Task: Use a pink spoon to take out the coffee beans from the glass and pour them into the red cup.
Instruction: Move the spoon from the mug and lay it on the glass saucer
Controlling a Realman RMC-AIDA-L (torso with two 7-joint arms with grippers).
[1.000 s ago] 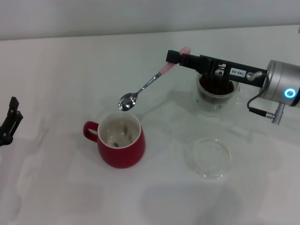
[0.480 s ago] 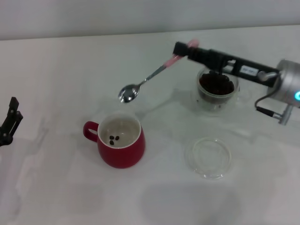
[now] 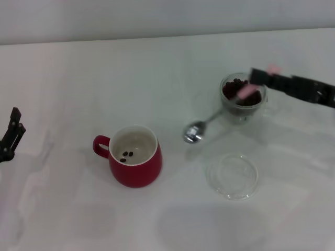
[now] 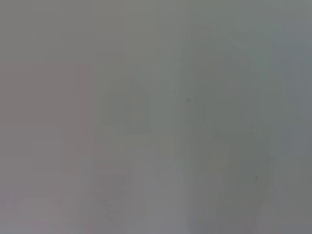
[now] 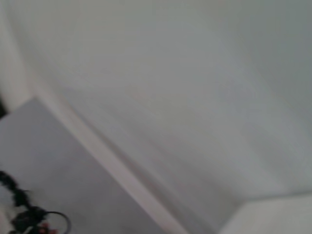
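White table [image 3: 78,68]: right gripper [image 3: 257,77] over the glass [image 3: 242,98] clamps the pink spoon [image 3: 209,121]; left gripper [image 3: 10,137] parked far off, jaws unclear.

White table [image 3: 78,73] bears red cup [image 3: 137,170], glass [image 3: 241,104], dish [image 3: 233,175].

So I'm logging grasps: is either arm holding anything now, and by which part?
The right gripper holds the pink spoon by its pink handle end, above the glass. The left gripper holds nothing.
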